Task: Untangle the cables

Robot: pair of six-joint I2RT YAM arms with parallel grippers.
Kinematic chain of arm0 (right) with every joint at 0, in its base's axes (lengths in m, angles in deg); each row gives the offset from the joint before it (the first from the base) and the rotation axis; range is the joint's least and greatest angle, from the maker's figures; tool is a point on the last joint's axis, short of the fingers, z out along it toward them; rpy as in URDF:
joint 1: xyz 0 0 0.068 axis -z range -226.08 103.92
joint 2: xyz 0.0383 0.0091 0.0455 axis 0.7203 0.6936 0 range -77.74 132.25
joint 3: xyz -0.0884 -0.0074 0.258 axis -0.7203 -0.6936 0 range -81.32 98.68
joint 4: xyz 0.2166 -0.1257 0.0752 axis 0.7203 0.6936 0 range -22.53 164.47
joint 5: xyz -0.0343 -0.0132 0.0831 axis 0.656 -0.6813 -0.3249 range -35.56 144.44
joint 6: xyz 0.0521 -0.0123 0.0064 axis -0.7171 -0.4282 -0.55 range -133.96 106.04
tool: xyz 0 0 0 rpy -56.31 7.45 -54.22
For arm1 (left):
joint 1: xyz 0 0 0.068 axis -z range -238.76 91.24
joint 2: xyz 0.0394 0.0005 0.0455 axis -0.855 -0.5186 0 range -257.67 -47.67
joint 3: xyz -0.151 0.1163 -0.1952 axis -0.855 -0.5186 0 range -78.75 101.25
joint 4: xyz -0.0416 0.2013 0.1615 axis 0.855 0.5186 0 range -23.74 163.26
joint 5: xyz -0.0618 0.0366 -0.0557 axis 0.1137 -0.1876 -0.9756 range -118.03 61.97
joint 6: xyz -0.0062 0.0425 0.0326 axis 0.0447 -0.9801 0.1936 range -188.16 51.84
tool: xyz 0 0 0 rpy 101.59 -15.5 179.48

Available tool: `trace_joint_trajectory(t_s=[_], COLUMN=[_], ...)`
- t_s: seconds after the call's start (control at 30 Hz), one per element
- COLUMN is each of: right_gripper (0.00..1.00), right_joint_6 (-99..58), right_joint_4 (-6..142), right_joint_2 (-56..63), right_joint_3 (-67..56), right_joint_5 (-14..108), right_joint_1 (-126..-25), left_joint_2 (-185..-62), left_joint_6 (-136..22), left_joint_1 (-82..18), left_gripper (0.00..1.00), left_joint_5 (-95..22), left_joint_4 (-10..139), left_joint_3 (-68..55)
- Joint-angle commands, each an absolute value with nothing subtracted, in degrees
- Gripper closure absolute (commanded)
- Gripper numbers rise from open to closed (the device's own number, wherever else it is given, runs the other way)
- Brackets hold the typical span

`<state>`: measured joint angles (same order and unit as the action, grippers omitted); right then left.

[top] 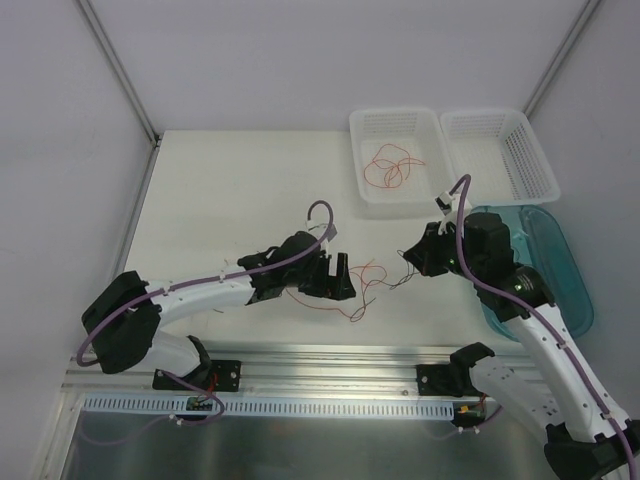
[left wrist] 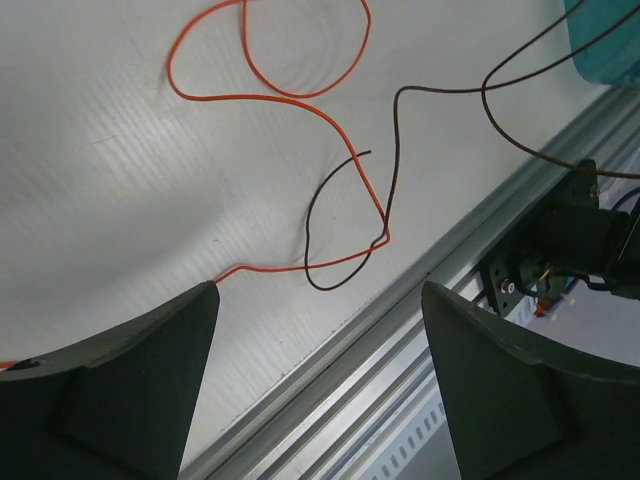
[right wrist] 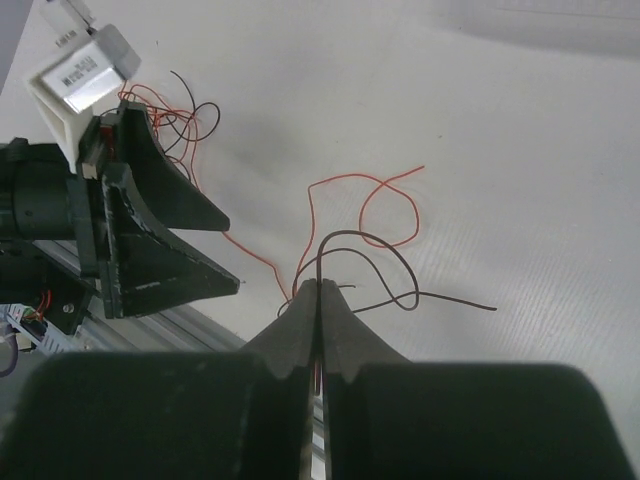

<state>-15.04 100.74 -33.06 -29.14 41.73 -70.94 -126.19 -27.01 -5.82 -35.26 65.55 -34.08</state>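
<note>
Partly done, seemingly: red cables [top: 388, 168] lay in the left white basket [top: 400, 208]. The remaining cables [top: 362, 285], red and dark, lay crossed on the bench [top: 230, 200] between the left tool [left wrist: 320, 300], spread open, and the right tool [right wrist: 318, 285], pinched shut on the dark one.

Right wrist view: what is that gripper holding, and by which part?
The right gripper is shut on a dark cable, pinched at the foot of its loop, away from its free end.
</note>
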Motion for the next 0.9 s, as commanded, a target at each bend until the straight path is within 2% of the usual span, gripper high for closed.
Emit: trace_joint_trajectory(t_s=[0.0, 0.17, 0.33, 0.6, 0.7, 0.73, 0.83, 0.87], right_gripper=[0.99, 0.99, 0.99, 0.99, 0.99, 0.99, 0.99, 0.99], right_joint_6=[-15.5, -15.7, -16.4, -17.0, -17.0, -17.0, -17.0, -17.0], right_joint_4=[99.7, 99.5, 99.1, 98.9, 98.9, 98.9, 99.1, 99.1], right_joint_2=[-34.6, -34.9, -35.4, -35.7, -36.0, -36.1, -36.4, -36.5], right_joint_3=[-27.6, -27.4, -28.3, -29.3, -29.2, -29.2, -29.3, -29.4], right_joint_5=[41.2, 40.2, 39.9, 39.9, 40.1, 40.2, 40.2, 40.2], right_joint_1=[-71.1, -71.2, -71.7, -73.2, -73.6, -73.7, -73.9, -73.9], left_joint_2=[-128.1, -130.0, -131.8, -139.0, -142.0, -142.7, -144.9, -145.1], left_joint_6=[-34.7, -31.0, -18.7, -11.0, -9.4, -9.0, -8.1, -8.1], left_joint_1=[-2.9, -1.3, -1.4, -1.6, -1.6, -1.6, -1.7, -1.8], left_gripper=[0.17, 0.2, 0.25, 0.3, 0.36, 0.42, 0.52, 0.62], left_joint_5=[-36.8, -31.4, -22.3, -21.3, -21.7, -21.8, -21.9, -21.8], left_joint_4=[61.3, 60.5, 60.2, 59.7, 59.7, 59.7, 59.8, 59.8], left_joint_3=[-32.2, -32.0, -30.4, -24.3, -23.3, -23.1, -22.9, -23.0])
